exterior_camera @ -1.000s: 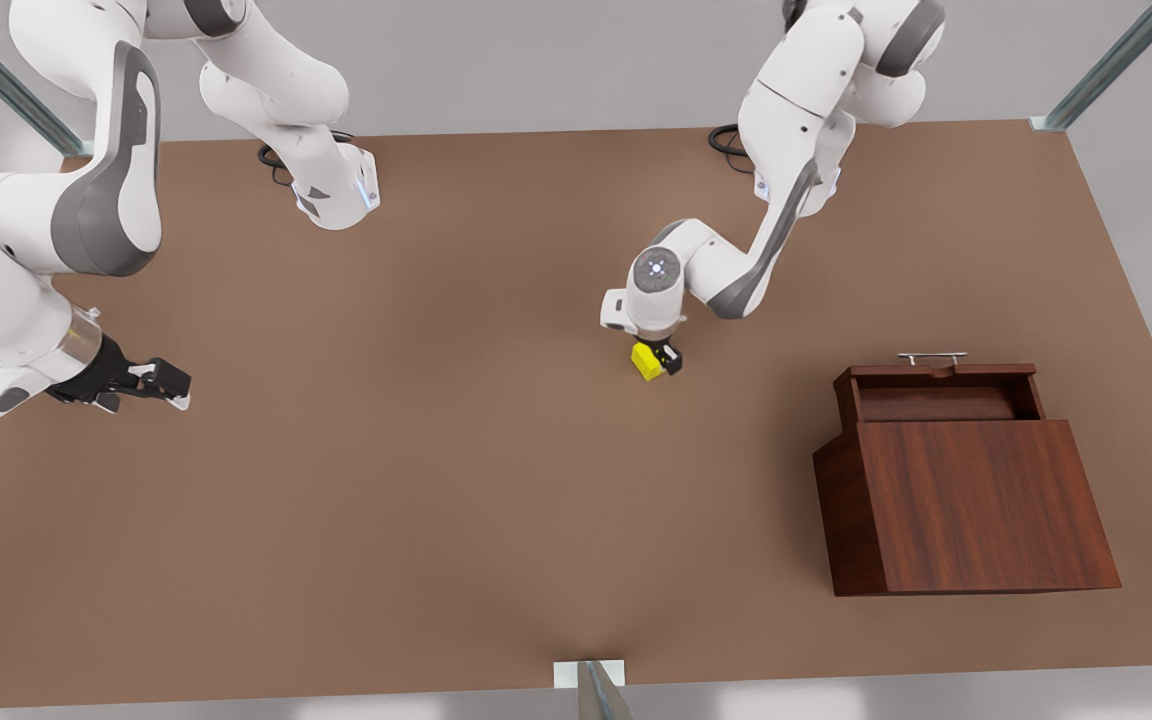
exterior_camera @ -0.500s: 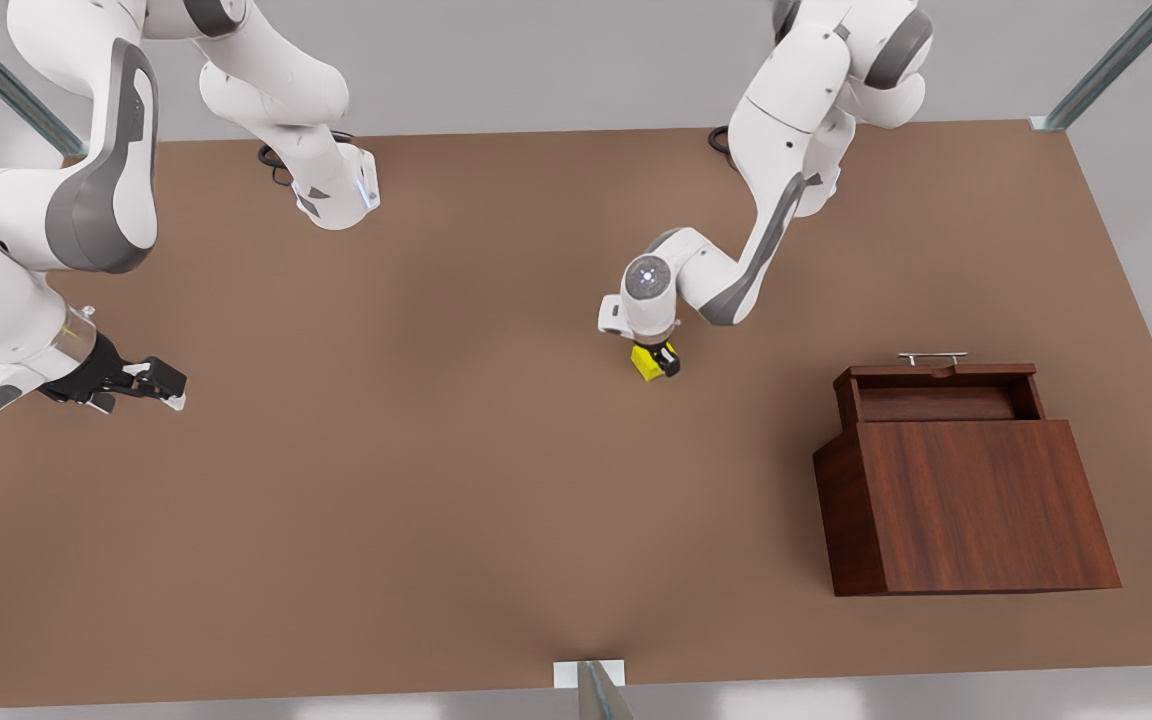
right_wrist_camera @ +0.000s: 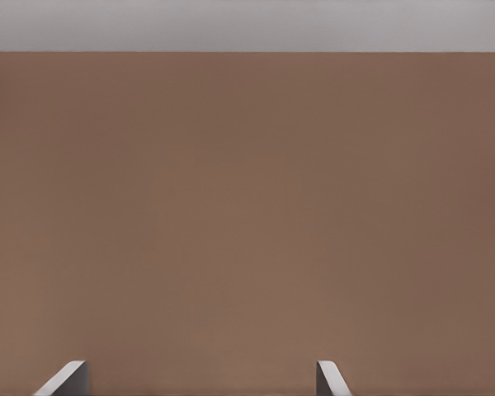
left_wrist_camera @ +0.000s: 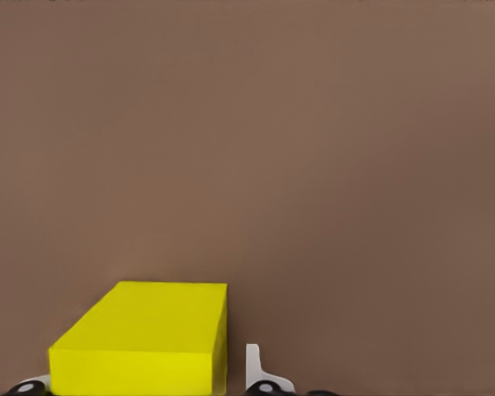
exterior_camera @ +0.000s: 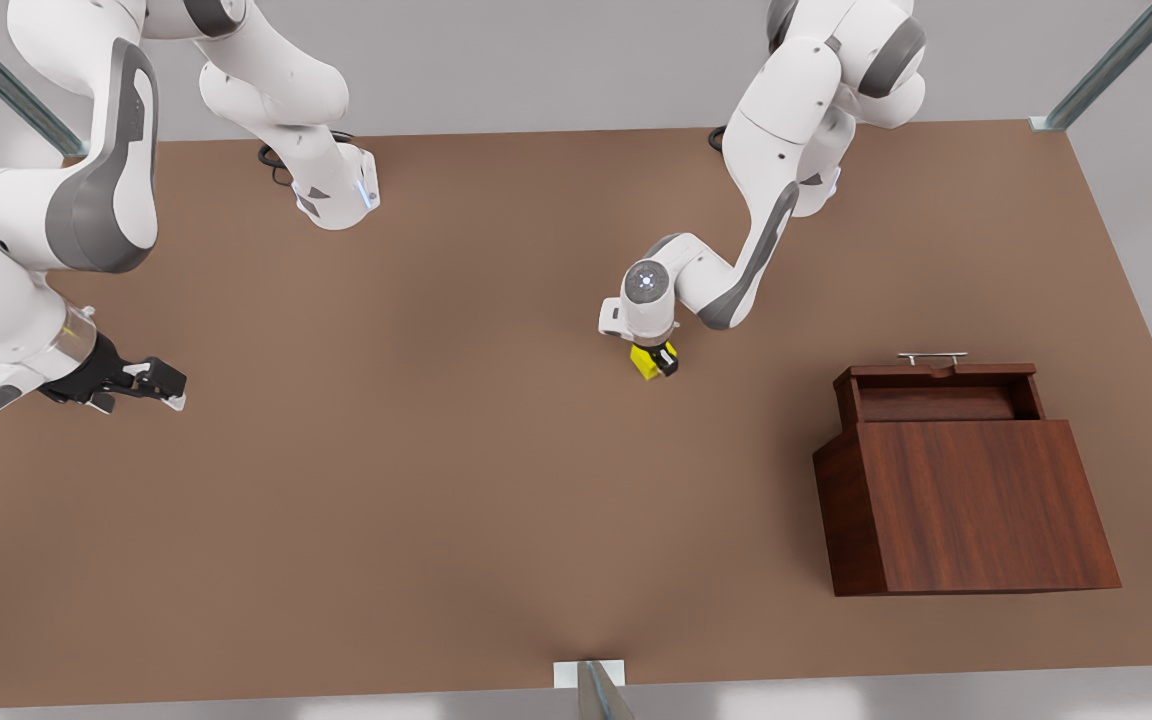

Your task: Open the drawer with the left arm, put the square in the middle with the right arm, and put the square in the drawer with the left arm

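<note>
We find the table (exterior_camera: 436,520) carrying everything. The cabinet (exterior_camera: 976,510) sits toward the front view's right, its drawer (exterior_camera: 936,395) pulled out on the far side, the handle (exterior_camera: 932,356) beyond it. The square (exterior_camera: 647,363) lies near the middle, well apart from the cabinet, to its left in that view. The left gripper (exterior_camera: 658,362) stands over the square, fingers either side. The right gripper (exterior_camera: 151,385) hangs far toward the front view's left edge, fingers spread.
</note>
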Action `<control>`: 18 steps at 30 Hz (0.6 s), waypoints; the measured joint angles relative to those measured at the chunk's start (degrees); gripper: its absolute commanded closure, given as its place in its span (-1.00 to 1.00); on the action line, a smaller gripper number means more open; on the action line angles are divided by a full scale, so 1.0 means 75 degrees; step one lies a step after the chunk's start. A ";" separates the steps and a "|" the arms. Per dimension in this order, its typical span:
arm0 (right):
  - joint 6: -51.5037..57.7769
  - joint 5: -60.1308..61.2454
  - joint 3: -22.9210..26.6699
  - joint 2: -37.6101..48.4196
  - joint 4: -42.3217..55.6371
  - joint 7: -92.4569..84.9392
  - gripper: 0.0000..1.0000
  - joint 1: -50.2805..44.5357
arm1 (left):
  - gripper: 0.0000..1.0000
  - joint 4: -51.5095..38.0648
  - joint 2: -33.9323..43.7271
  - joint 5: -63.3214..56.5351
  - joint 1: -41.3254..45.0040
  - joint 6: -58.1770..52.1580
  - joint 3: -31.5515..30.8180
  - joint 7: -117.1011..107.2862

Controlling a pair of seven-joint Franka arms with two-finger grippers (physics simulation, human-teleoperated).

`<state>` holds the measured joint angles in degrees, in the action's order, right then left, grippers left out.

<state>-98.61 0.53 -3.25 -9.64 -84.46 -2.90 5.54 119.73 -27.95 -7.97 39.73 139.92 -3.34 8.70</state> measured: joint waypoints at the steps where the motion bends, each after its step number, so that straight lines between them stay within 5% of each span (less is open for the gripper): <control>1: 0.0000 0.0000 0.0000 0.0007 0.0000 0.0000 -1.00 0.0000 | -0.34 -0.0003 0.0001 0.0000 0.0000 0.0000 0.0000 -0.0009; 11: 0.0000 0.0000 0.0000 -0.0001 0.0001 0.0000 -1.00 0.0000 | -0.37 -0.0437 0.0842 -0.0079 -0.0042 -0.1465 0.0180 0.0032; 18: 0.0000 0.0000 0.0000 0.0001 0.0011 0.0000 -1.00 0.0000 | -0.38 -0.0682 0.2462 0.0010 -0.0062 -0.2976 0.1597 0.1647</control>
<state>-98.61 0.53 -3.25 -9.64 -84.38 -2.90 5.54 114.62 -9.49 -7.89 39.27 117.60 8.64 21.05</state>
